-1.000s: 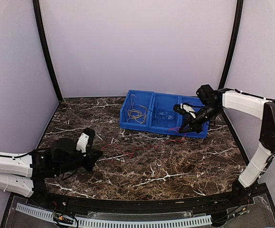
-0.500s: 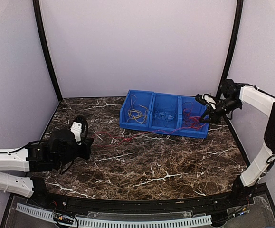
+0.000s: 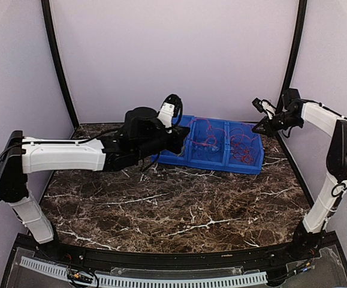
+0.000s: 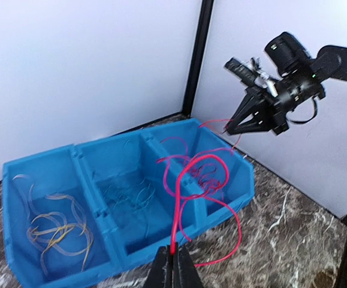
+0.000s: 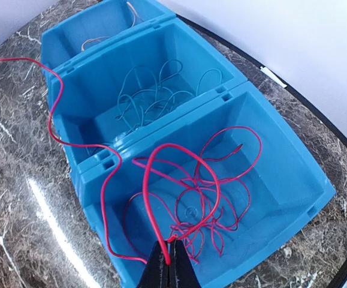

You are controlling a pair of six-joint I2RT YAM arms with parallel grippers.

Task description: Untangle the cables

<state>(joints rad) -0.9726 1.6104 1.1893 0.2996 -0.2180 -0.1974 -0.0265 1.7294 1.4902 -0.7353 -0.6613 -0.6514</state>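
Pinching a red wire (image 4: 174,237) at the bottom centre of its own camera view, the left gripper (image 4: 173,271) has its two dark fingers pressed together on the strand, with no gap between them. From there the wire rises, curls into loose loops above the right-hand compartment of the blue bin (image 4: 119,259), and runs on to the upper right of that view. There the right gripper (image 4: 230,128) holds it in mid-air, in front of the pale wall. In the right wrist view this gripper's fingers are likewise closed tight on red wire at the bottom edge. One strand arcs up and over just above them, and another trails away to the upper left, across the bin's rim and over the counter (image 3: 179,210).

In the overhead view the bin sits at the back of the dark marbled counter, centre right. The left arm reaches to its left end and the right gripper hangs off its right end, raised above the rim. The bin has three compartments side by side. A tangle of red wires (image 5: 191,223) lies in the right one, beneath the held strand. Thin blue wires (image 5: 149,99) lie in the middle one, and yellow wires (image 4: 56,231) in the left one.
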